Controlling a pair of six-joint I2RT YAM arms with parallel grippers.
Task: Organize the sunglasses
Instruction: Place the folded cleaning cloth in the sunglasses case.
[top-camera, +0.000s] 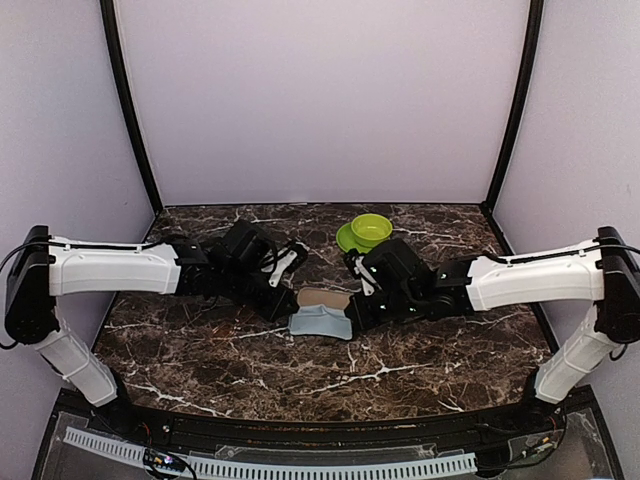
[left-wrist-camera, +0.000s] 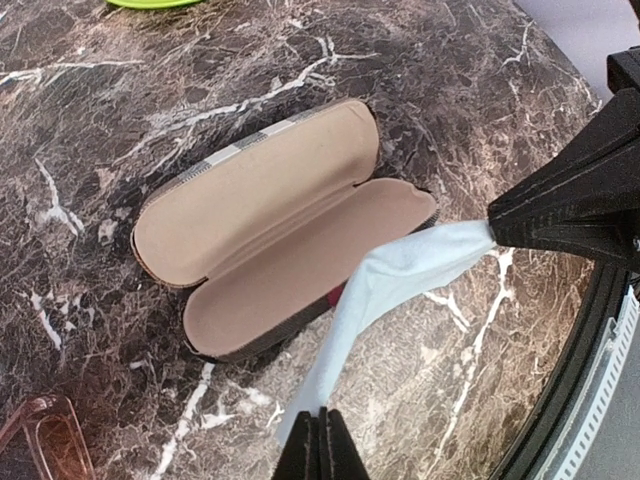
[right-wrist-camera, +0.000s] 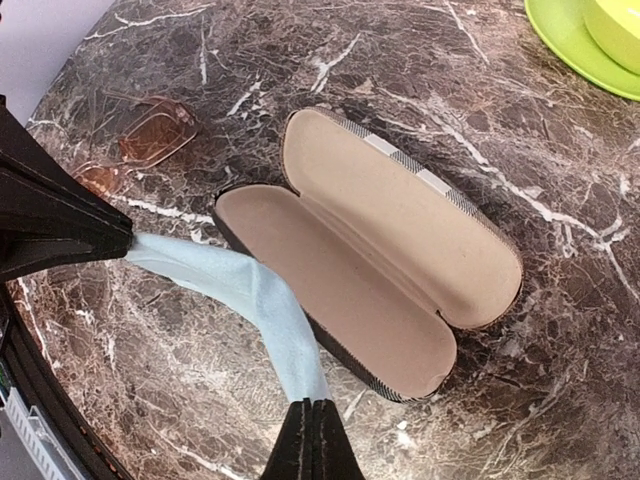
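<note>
An open glasses case (top-camera: 322, 298) with a beige lining lies at the table's middle; it also shows in the left wrist view (left-wrist-camera: 270, 215) and the right wrist view (right-wrist-camera: 380, 260). A light blue cleaning cloth (left-wrist-camera: 400, 275) is stretched between both grippers, just above the case's near edge (right-wrist-camera: 250, 295). My left gripper (left-wrist-camera: 322, 415) is shut on one end of the cloth. My right gripper (right-wrist-camera: 312, 405) is shut on the other end. Sunglasses with pinkish lenses (right-wrist-camera: 155, 135) lie on the table left of the case; one lens shows in the left wrist view (left-wrist-camera: 40, 440).
A green bowl (top-camera: 371, 230) sits on a green plate (top-camera: 347, 240) behind the case, near the back of the marble table (top-camera: 250, 380). The plate's rim shows in the right wrist view (right-wrist-camera: 570, 50). Both arms meet over the table's middle.
</note>
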